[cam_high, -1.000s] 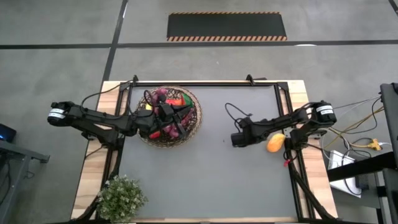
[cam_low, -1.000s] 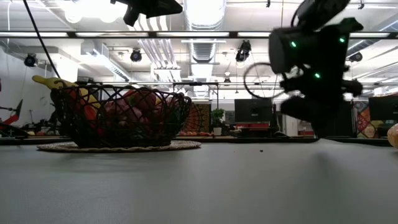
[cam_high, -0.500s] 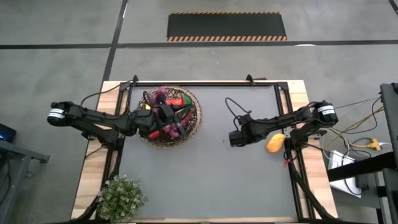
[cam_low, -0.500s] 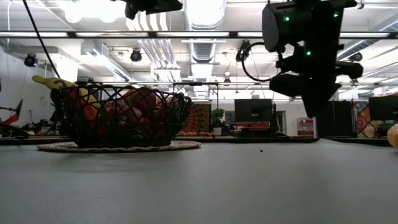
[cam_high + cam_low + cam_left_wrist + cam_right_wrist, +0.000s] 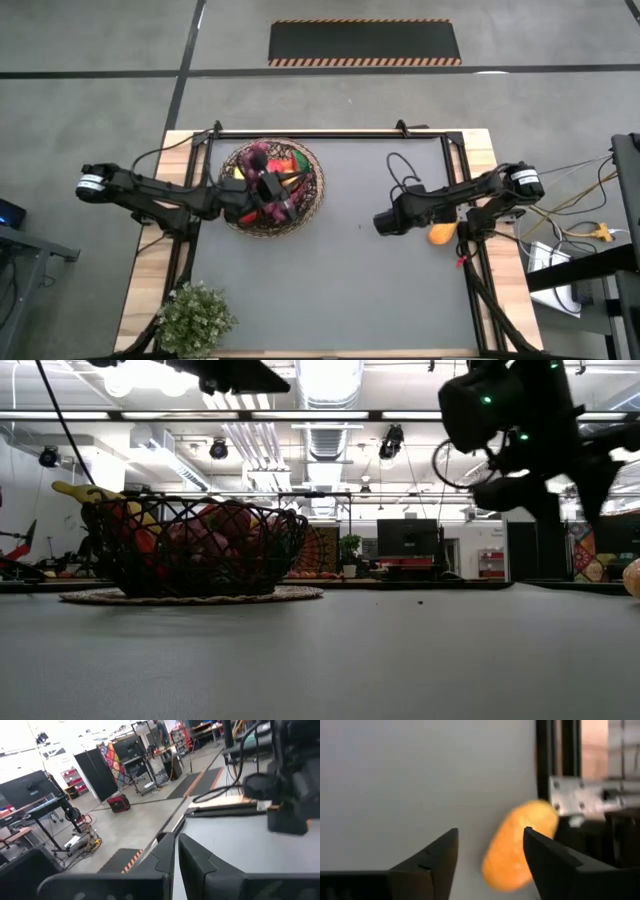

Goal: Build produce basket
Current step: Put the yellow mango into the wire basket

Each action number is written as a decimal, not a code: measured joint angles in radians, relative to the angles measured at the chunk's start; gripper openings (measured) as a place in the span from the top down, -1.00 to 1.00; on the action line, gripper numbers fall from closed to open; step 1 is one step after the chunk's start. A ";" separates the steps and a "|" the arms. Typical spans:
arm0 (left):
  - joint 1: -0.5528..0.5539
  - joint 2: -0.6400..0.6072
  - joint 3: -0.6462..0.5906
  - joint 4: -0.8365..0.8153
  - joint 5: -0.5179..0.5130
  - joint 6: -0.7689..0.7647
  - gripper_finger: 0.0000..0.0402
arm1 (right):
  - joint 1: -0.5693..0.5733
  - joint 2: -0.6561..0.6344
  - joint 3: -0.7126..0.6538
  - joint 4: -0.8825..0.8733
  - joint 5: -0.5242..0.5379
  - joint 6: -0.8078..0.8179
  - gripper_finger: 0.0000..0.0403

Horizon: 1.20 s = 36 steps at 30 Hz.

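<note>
The dark wicker basket (image 5: 238, 160) (image 5: 195, 550) stands on the table's far left part, filled with produce: a yellow banana (image 5: 80, 492), red and purple pieces. My left gripper (image 5: 280, 197) (image 5: 175, 855) hovers level above the basket, shut and with nothing in it. One orange fruit (image 5: 440, 234) (image 5: 512, 852) (image 5: 632, 577) lies on the table by the right edge. My right gripper (image 5: 385, 222) (image 5: 490, 832) hangs above the table just left of this fruit, tipped down, open, with nothing between its fingers.
A small green potted plant (image 5: 195, 318) stands at the table's near left corner. A loose black cable (image 5: 400, 165) loops over the table behind my right arm. Black frame rails (image 5: 455, 180) run along the table's sides. Bare grey table (image 5: 340, 270) lies between basket and fruit.
My right gripper has risen from the table and turned about, now tipped down toward the orange fruit at the right edge. My left gripper has rolled a little above the basket. The basket and the fruit have stayed where they were.
</note>
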 joint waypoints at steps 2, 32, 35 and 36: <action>0.000 0.001 -0.021 0.002 -0.003 0.000 0.97 | 0.014 0.000 -0.020 -0.010 -0.064 0.058 -0.11; 0.003 -0.018 -0.069 0.053 -0.098 0.184 0.97 | 0.095 0.000 -0.275 0.189 -0.181 0.428 -0.48; 0.003 -0.018 -0.069 0.055 -0.098 0.203 0.97 | 0.095 0.000 -0.303 0.248 -0.181 0.427 -0.43; 0.003 -0.018 -0.069 0.055 -0.098 0.204 0.97 | 0.095 0.000 -0.308 0.258 -0.179 0.426 -0.40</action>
